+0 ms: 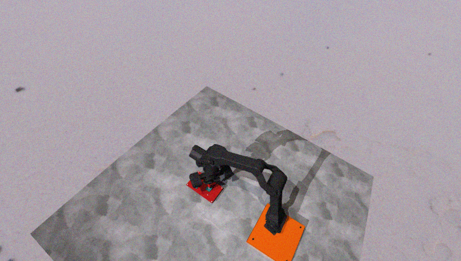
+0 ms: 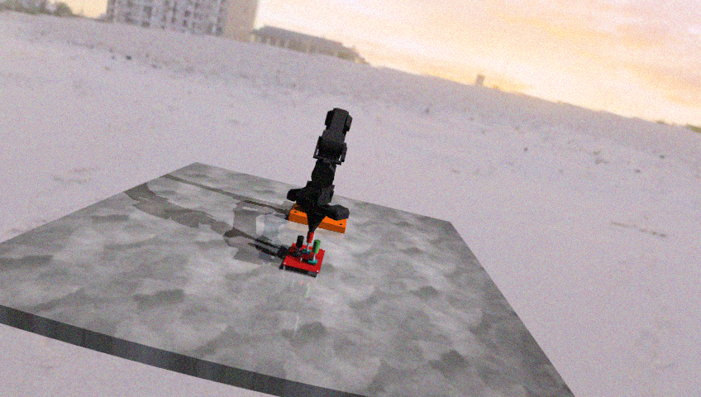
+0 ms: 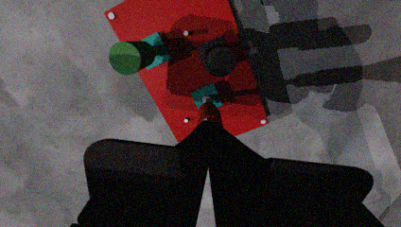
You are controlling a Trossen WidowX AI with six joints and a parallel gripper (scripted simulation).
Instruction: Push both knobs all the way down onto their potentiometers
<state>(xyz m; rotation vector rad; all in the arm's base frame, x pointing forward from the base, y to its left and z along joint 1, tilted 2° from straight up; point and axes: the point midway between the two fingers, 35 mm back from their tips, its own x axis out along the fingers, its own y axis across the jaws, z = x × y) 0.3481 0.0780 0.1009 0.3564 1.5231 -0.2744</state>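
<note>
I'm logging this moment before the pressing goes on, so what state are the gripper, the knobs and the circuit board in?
Gripper: shut, tips at the red knob's top
Red knob: raised, shaft showing below
Green knob: raised, shaft showing below
Black knob: upright, seating unclear
Circuit board: flat on the table

Beside your gripper [image 2: 311,231] [image 3: 208,128], the green knob [image 2: 317,246] [image 3: 125,58] and black knob [image 2: 299,241] [image 3: 220,60] stand as obstacles; above them is open.
</note>
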